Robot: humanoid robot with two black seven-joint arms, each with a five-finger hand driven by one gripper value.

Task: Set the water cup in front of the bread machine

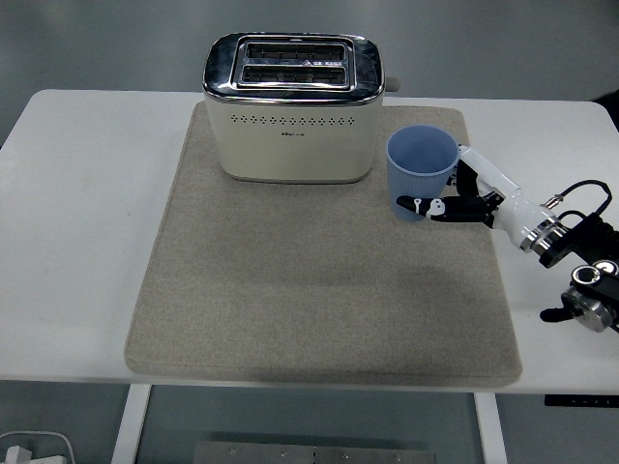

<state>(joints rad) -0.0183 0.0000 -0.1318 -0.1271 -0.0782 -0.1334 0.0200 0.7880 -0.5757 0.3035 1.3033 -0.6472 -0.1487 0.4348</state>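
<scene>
Water cup (pixel 422 171): blue, upright, clasped by right hand (pixel 462 196), fingers wrapped round its lower wall; beside bread machine (pixel 291 106), at its right end over grey mat (pixel 319 280), apparently bound for the front.
</scene>
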